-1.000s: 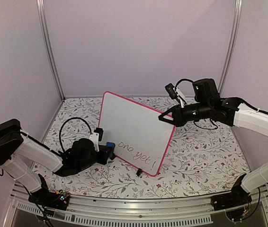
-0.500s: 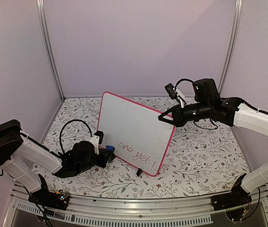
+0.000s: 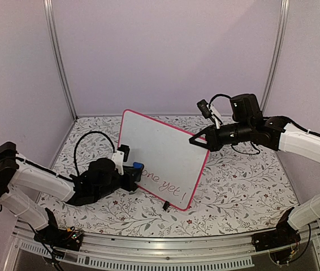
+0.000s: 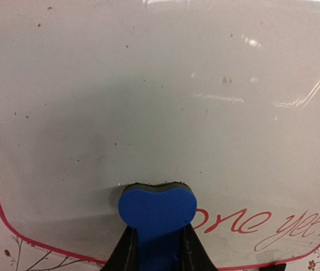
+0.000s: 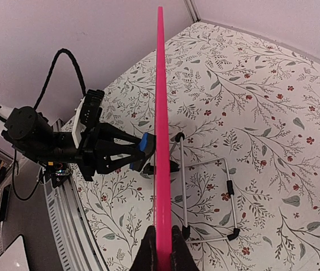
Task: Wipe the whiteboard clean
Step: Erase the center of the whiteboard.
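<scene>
Whiteboard (image 3: pixel 163 149) stands upright mid-table on a wire stand (image 5: pixel 229 188), red "one yet!" (image 3: pixel 165 183) unwiped along the bottom. R gripper (image 3: pixel 197 141) pinches its top-right edge, prob. to steady it. L gripper (image 3: pixel 134 174) clamps a blue eraser (image 3: pixel 138 167) against the board, just beside the "o".

Soft, even, pinkish light fills every view. The glossy white board (image 4: pixel 160 113) with a thin pink-red frame carries streaky glare toward its upper right and a faint grey shadow just above the blue foam eraser block (image 4: pixel 157 212). Beneath the board, the floral worktop (image 3: pixel 233 186) shows only weak shadows.
</scene>
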